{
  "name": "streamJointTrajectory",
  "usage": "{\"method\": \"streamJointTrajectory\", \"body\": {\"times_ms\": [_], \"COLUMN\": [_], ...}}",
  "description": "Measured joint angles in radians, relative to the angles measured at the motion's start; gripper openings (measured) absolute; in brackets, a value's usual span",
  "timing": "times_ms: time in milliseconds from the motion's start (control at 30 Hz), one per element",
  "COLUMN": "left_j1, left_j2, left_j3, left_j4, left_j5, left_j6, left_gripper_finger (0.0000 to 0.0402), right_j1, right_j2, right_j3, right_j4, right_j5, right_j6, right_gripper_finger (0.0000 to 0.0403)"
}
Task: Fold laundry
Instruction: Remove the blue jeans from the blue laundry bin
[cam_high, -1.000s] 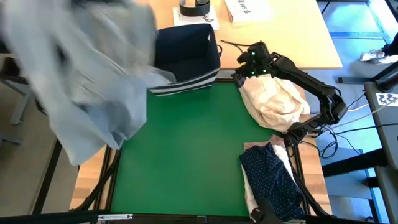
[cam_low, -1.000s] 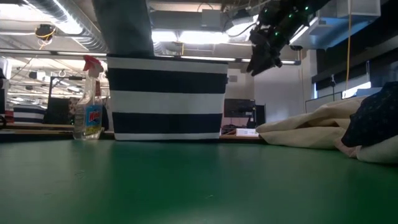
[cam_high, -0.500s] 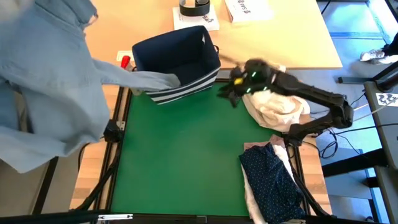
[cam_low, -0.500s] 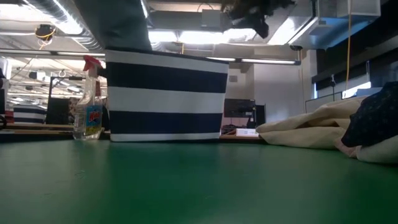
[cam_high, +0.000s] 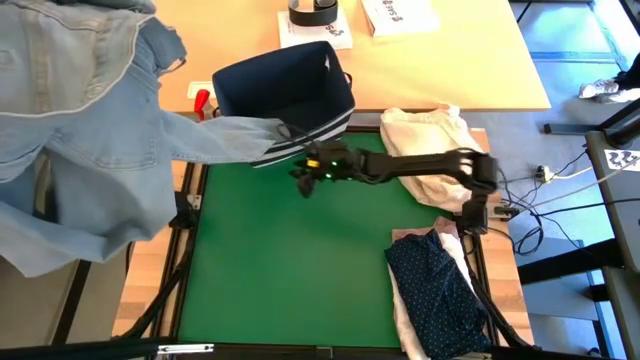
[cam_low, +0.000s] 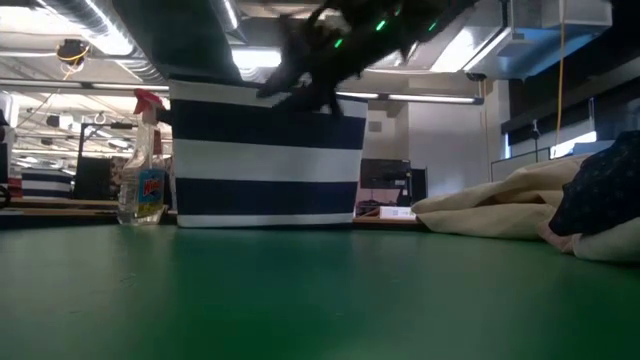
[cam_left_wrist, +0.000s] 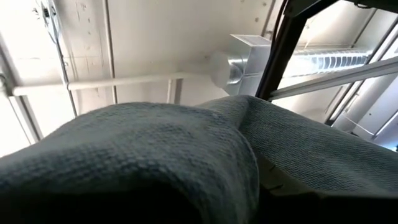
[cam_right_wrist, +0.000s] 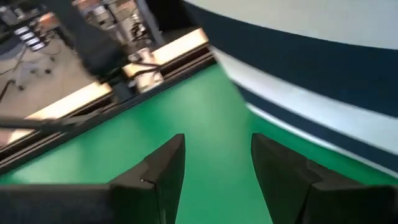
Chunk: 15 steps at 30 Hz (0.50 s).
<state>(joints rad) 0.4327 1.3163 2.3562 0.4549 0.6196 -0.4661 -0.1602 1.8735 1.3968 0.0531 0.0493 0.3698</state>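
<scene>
On the near right corner of the surface (cam_high: 300, 290), the navy dotted shirt (cam_high: 440, 290) lies in a heap on top of the white shirt (cam_high: 402, 320). A bit of the pink top (cam_high: 447, 229) peeks out at the far end of that heap. Those three have not moved.

Farther back, by the right edge, sits the cream cloth bundle (cam_high: 435, 155). A second ago the right gripper (cam_high: 303, 178) was up above this bundle. Now the right arm has swung across, and its gripper is just in front of the striped bin (cam_high: 285, 95) at the far edge. Its two fingers (cam_right_wrist: 155, 171) stand apart, with nothing between them.

The light blue denim shirt is lifted high over the left side. One sleeve (cam_high: 225, 135) stretches down to the bin, close to the right gripper. The left gripper itself is hidden under the cloth, but it looks pinched tight on the denim shirt, since denim fills its own view.

I think the right gripper means to catch that sleeve, so both arms can spread the denim shirt flat. No folding is done yet.
</scene>
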Motion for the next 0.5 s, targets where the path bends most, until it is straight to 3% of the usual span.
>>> {"method": "streamJointTrajectory", "body": {"times_ms": [267,500], "left_j1": [0.0,0.0], "left_j2": [-0.001,0.042], "left_j3": [0.0,0.0], "left_j4": [0.006,0.188], "left_j5": [-0.008,-0.246], "left_j6": [0.004,0.026], "left_gripper_finger": [0.003,0.003], "right_j1": [-0.111,-0.229], "right_j2": [0.183,0.199], "right_j3": [0.179,0.252], "right_j4": [0.025,0.03], "right_j5": [0.003,0.038], "right_j6": [-0.012,-0.041], "right_gripper_finger": [0.0183,0.0183]}}
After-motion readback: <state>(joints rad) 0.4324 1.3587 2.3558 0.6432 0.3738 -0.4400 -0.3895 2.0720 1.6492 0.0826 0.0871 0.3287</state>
